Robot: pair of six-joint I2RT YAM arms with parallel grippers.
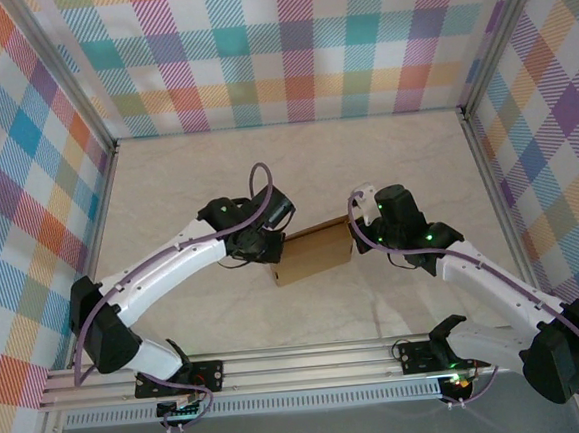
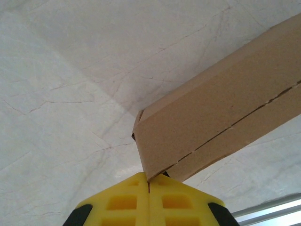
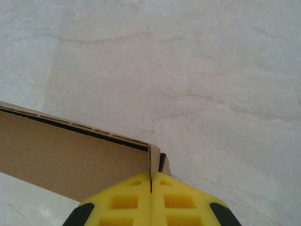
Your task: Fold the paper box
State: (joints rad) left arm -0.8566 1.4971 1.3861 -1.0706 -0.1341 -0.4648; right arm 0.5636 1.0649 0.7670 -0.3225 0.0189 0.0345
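The paper box (image 1: 313, 255) is a plain brown cardboard piece, folded into a flat rectangular shape, held between the two arms above the middle of the table. My left gripper (image 2: 149, 181) is shut on its left corner; the box (image 2: 221, 113) runs up to the right with a slit along its side. My right gripper (image 3: 151, 181) is shut on a thin edge at the box's right end, the box (image 3: 70, 165) stretching left with a dark gap under its top edge. In the top view the left gripper (image 1: 269, 253) and right gripper (image 1: 356, 236) flank the box.
The pale marbled table (image 1: 296, 166) is walled by plaid panels (image 1: 286, 46) at the back and sides. An aluminium rail (image 1: 311, 360) runs along the near edge by the arm bases. Bare table lies behind and in front of the box.
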